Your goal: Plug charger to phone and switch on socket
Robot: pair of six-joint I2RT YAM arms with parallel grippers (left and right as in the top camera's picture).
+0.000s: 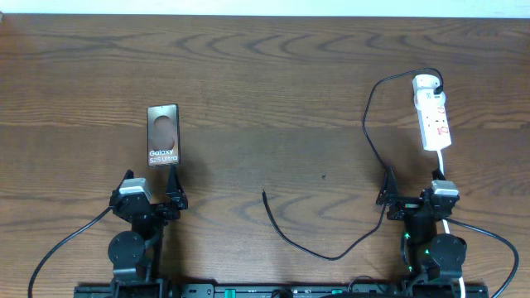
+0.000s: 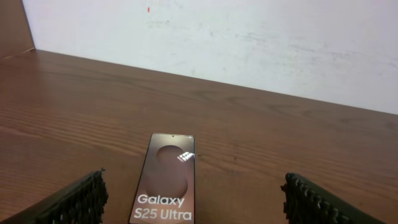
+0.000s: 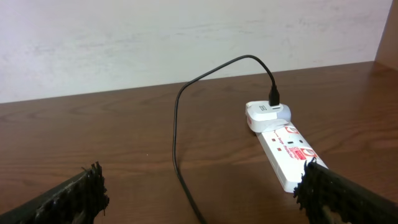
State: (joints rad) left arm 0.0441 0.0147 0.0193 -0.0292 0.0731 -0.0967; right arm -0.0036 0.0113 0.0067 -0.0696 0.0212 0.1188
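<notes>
Both arms sit w/ fingers spread wide: left gripper (image 1: 151, 187) just near of the phone (image 1: 163, 135), left on the desk (image 1: 265, 74); right gripper (image 1: 411, 194) near of the socket (image 1: 432, 116). Charger (image 1: 333, 258) tip lies loose mid-desk, prob. best pinched close behind the connector.

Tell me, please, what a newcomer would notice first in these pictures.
The phone lies face up on the left of the table, its white Galaxy lettering showing. On the right, a black cable runs from the far end of the white power strip and snakes to mid-table, its tip lying free.
</notes>
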